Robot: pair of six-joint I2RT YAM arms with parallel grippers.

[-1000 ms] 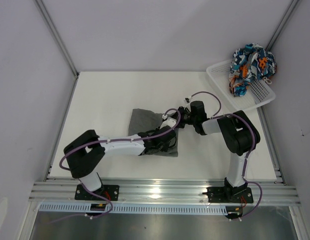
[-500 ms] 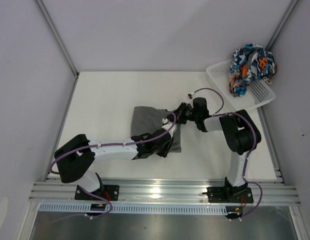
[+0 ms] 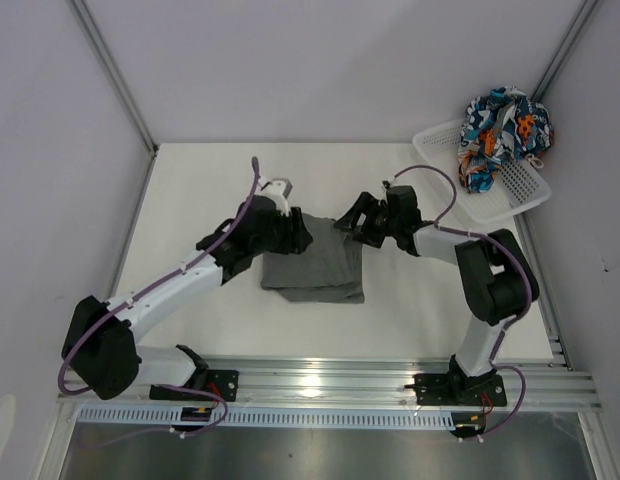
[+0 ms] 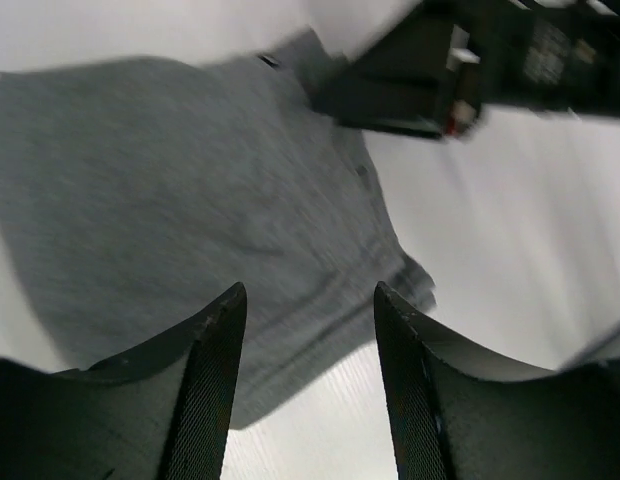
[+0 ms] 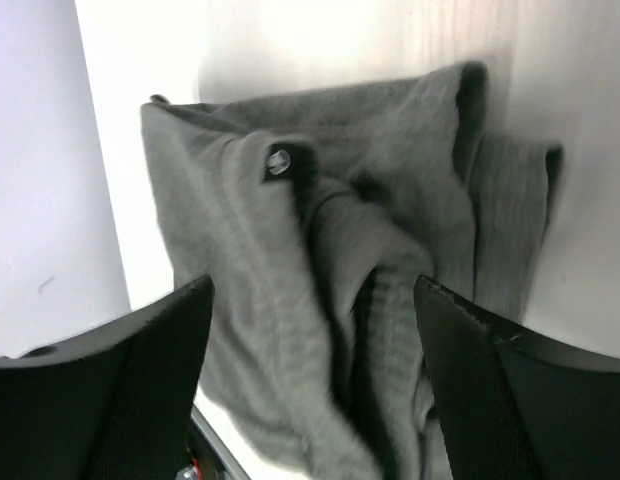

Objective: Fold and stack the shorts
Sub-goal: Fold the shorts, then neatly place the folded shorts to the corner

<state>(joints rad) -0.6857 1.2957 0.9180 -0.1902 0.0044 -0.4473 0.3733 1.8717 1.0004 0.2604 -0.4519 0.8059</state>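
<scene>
Both the left fingers (image 4: 205, 385) and the right fingers (image 5: 140, 385) are hanging spread and empty over the plain dark grey cloth shorts (image 3: 315, 268), now lying folded mid-desk (image 3: 190, 190) since the left arm swung across to their far-left corner, while the blue-and-orange patterned shorts (image 3: 505, 125) are still in the basket.

Left wrist cam: left end effector (image 4: 308, 300) open, both dark fingers (image 4: 205, 380) rising from the bottom edge, nothing between them. It hangs above the dark grey shorts (image 4: 190, 200), which lie folded on the white desk (image 4: 510, 230). Small dark spot on the cloth near its far edge. Right end effector (image 4: 410, 80) at top right, blurred, at the far right corner of the shorts; contact cannot be judged.
</scene>
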